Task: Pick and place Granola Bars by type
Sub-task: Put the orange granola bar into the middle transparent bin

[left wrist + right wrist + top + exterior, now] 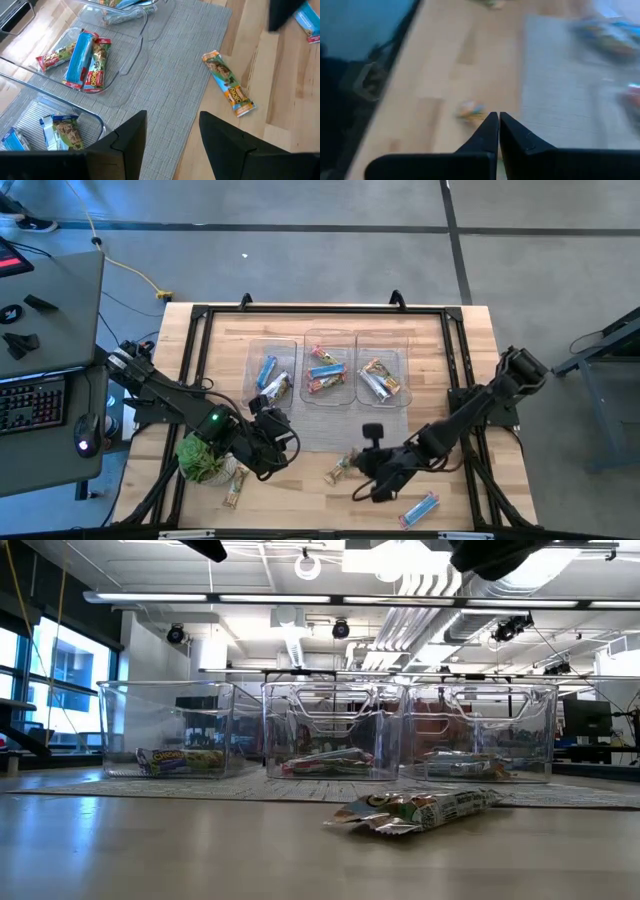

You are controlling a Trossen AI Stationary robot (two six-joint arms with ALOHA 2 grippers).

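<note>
Your left gripper stood with its two dark fingers apart and nothing between them, hovering over the near edge of the grey woven mat. Just ahead of it and off to one side, clear of the fingers, a loose granola bar lay flat on the bare wood just beside the mat's edge. You would have seen its green, yellow and orange wrapper, crimped at both ends, lying at a slant.

Your right gripper had its fingers pressed together and held nothing. In the high view it hung above the front of the table, close to that same green and orange bar. A blue bar lay near it on the wood toward the table's front right corner, apart from the gripper. One more bar lay at the front left, just beside a leafy green plant.

Farther back, three clear trays sat side by side on the mat. The left tray held a blue-wrapped bar and a silvery one. The middle tray held red and green bars with a blue one lying across them. The right tray held a few mixed bars; you could not tell their kinds for certain.

From the low view, the loose bar lay crumpled and shiny on the wood in front of the three trays.
</note>
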